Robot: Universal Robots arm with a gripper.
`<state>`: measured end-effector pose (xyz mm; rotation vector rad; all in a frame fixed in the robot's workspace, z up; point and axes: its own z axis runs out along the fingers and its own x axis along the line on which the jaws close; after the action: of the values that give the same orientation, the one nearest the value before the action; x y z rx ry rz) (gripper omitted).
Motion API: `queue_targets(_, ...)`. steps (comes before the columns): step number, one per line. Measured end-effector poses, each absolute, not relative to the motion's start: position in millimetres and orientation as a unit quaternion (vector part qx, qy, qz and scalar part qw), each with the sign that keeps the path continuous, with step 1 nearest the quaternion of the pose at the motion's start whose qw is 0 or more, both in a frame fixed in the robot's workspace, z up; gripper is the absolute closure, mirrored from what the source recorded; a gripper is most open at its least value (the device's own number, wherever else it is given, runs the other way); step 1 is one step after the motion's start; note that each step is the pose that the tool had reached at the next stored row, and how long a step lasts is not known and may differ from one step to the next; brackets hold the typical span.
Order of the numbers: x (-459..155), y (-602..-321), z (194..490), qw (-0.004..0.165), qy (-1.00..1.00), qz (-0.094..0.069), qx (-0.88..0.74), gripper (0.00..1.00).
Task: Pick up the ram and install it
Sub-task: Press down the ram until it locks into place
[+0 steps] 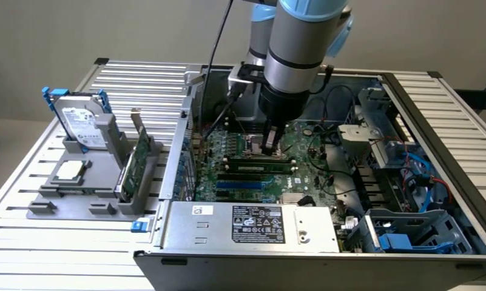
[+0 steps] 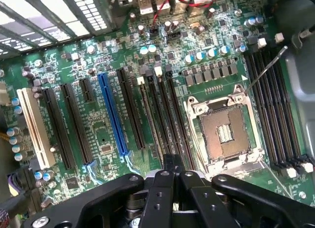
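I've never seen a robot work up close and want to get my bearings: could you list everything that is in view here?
table: one, silver slats, under everything
computer case: one, grey, open on the table
motherboard: one, green, inside the case
ram: one, dark green, on the motherboard just under the pincer
processor socket: one, silver, empty, on the motherboard
power supply: one, silver, front of the case
holder: one, grey, at the exterior view's left
hard drive: one, silver with blue rails, upright in the holder
expansion card: one, green, upright in the holder
arm: one, grey, reaching into the case
pincer: one, black, shut
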<state>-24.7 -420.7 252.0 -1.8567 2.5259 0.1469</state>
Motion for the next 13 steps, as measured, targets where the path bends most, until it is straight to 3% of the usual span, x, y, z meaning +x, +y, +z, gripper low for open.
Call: queue_targets(13, -24.7, -420.7, 252.0, 0.003, 0.852, 0.044, -0.522, 0.89)
